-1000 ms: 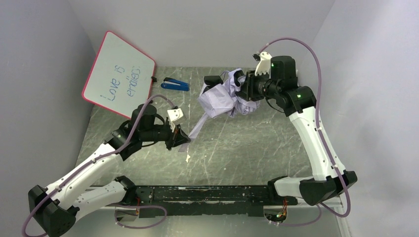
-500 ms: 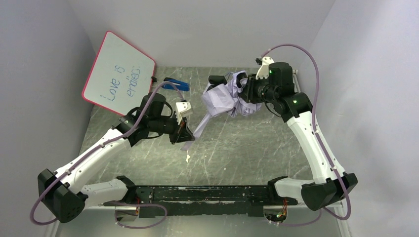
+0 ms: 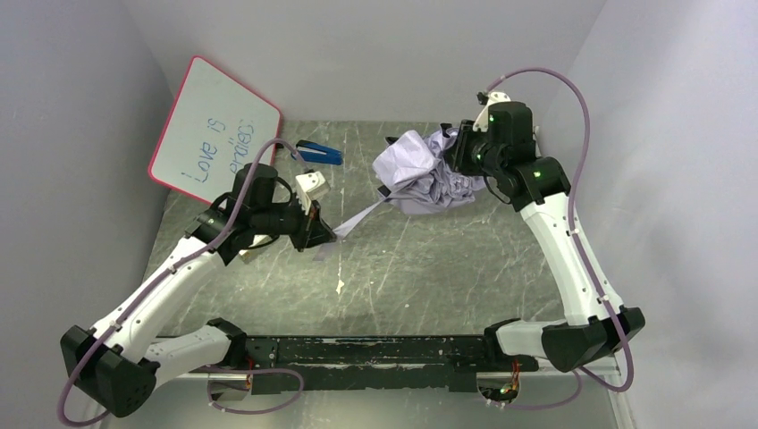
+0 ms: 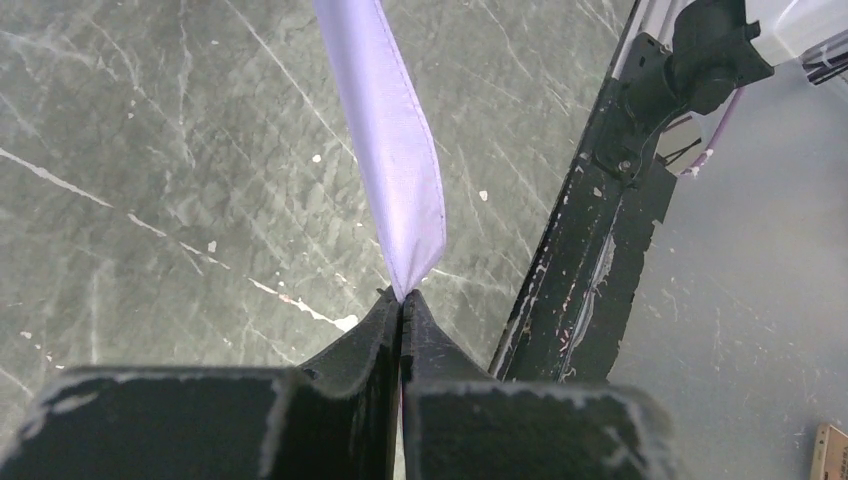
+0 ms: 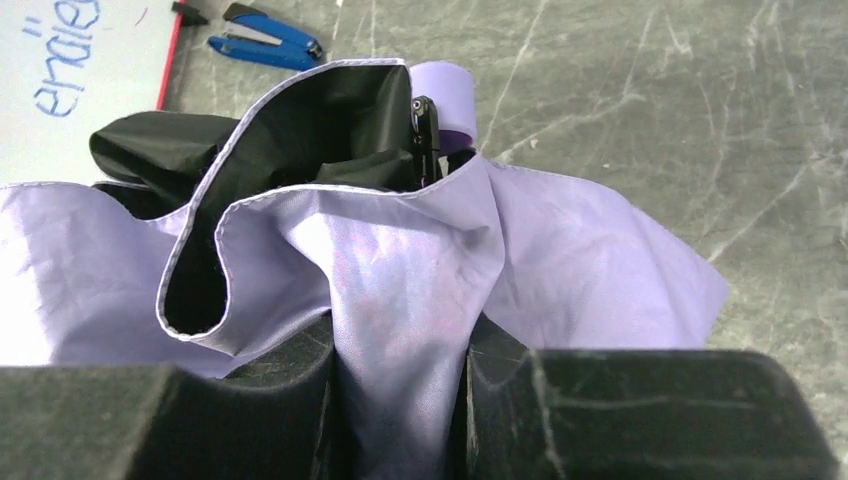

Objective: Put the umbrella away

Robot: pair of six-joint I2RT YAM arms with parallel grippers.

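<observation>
Your left gripper [image 4: 402, 300] is pressed together, pinching the tip of a lilac strap [image 4: 392, 150] that comes off the umbrella [image 3: 420, 168]. Your right gripper [image 5: 400, 370] is partly closed, clamping a bunched fold of canopy. The umbrella is crumpled, lilac outside and black inside, at the back right of the table [image 3: 429, 268], against the right gripper; its strap stretches across to the left one

I see the umbrella [image 3: 427, 170] as a crumpled lilac-and-black bundle at the far tabletop [image 3: 429, 268], one lilac strip stretched leftward.
</observation>
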